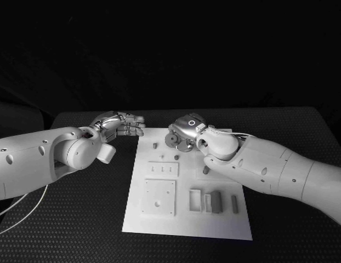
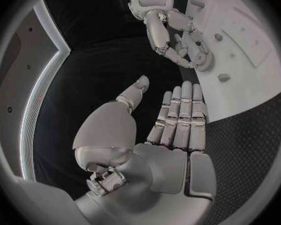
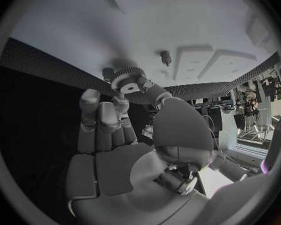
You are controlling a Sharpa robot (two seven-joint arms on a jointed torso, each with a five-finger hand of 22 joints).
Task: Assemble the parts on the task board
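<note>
Black bench (image 1: pixel 75 219) is carrying the white task board (image 1: pixel 188 223), its raised blocks sitting along the near half. Left hand (image 2: pixel 172 120) is hovering beside it, spread and holding nothing. Right hand (image 3: pixel 125 110) is pinching a small toothed gear (image 3: pixel 128 81) over the board's far end; probably light, rigid and slippery, best gripped by its rim.

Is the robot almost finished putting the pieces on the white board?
Not yet, it looks early. The right hand holds a round gear-like part at the task board's far end. The left hand holds nothing, its fingers straight, beside the board. Loose parts lie on the near end, apparently waiting. Nothing clearly looks assembled so far.
</note>
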